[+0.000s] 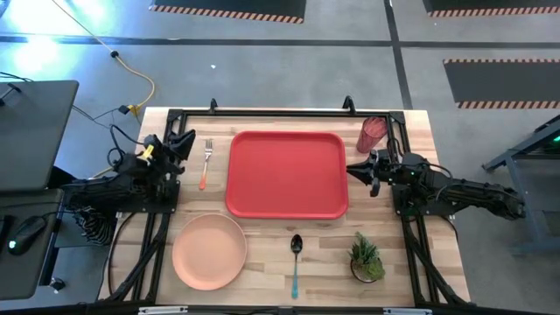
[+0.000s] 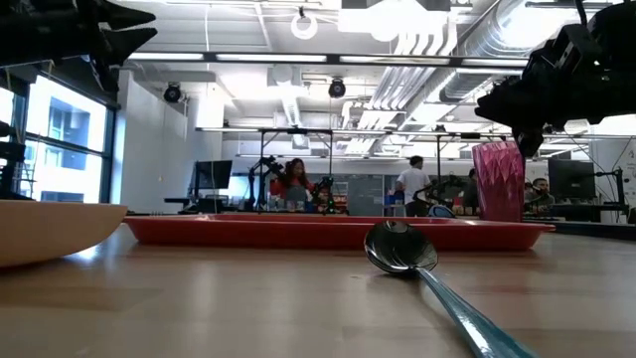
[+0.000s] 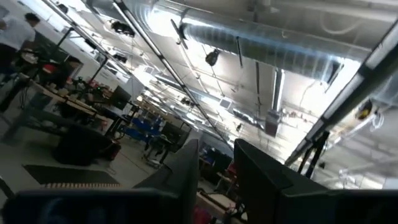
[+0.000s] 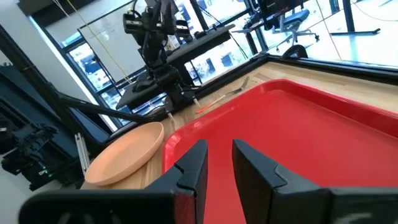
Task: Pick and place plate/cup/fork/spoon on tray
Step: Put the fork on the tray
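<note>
While both arms hung clear of the table (image 1: 262,254), nothing lay on the tray.

Near edge: plate (image 1: 209,250), peach-pink, at the left; spoon (image 1: 296,262), blue-handled, right of it, bowl pointing toward the tray; small potted plant (image 1: 366,258) farther right.

Middle: tray (image 1: 287,173), red, rectangular, bare, at the table's centre.

Left of the tray: fork (image 1: 206,163), orange-handled, lying flat on the wood, tines toward the far edge. Left gripper (image 1: 181,143) just beside it on the left, raised and tilted upward; the fingers (image 3: 186,174) stood a little apart with nothing between them.

Right of the tray: right gripper (image 1: 360,170), just off the tray's right rim, pointing across it. Its fingers (image 4: 189,168) stood slightly apart, holding nothing.

Far right corner: cup (image 1: 372,134), red-pink, translucent, upright on the wood beyond the right gripper.
</note>
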